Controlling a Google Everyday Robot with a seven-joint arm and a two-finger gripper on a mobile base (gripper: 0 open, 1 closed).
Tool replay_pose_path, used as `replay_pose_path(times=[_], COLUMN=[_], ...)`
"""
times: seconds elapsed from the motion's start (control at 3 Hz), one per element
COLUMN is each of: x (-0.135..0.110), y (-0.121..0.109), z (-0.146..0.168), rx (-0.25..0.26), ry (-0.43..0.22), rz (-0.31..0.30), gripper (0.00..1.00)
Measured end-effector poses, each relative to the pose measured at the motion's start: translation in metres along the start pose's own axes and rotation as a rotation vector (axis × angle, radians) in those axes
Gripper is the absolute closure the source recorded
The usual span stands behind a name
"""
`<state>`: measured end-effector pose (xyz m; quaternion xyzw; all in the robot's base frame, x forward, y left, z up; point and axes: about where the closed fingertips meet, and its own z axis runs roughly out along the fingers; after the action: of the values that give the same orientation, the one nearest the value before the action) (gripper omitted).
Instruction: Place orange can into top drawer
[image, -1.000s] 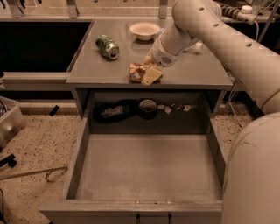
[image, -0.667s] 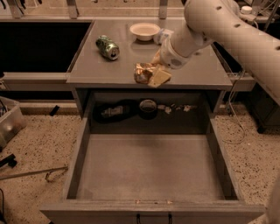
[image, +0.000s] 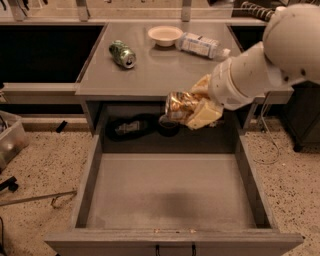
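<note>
**Though the can is up in the grip, the drop into the drawer is not yet done**

As the camera view shows it, the tool (image: 194, 110) hangs just past the front edge of the counter (image: 160, 72), above the back part of the top drawer (image: 170, 195), which is pulled fully out with a bare grey floor. Its pale fingers (image: 206, 116) are clamped on the orange can (image: 180, 106), which lies on its side in the grip, jutting out toward the left of the picture, well clear of the drawer floor.

By my reading, the pickup is done and the drawer is open; lowering and release are left. A green can (image: 123, 53), a bowl (image: 165, 35) and a plastic bottle (image: 201, 46) sit on the counter.
</note>
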<state>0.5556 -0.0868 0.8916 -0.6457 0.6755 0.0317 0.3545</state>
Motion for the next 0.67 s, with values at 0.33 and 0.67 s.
replay_pose_path(times=[0.33,0.67], x=[0.0448,0.0448], y=[0.0348,0.0348], z=[-0.0035,-0.0034], rx=[-0.033,-0.033], ry=[0.048,0.048], rz=[0.066,0.066], gripper=[1.0,1.0])
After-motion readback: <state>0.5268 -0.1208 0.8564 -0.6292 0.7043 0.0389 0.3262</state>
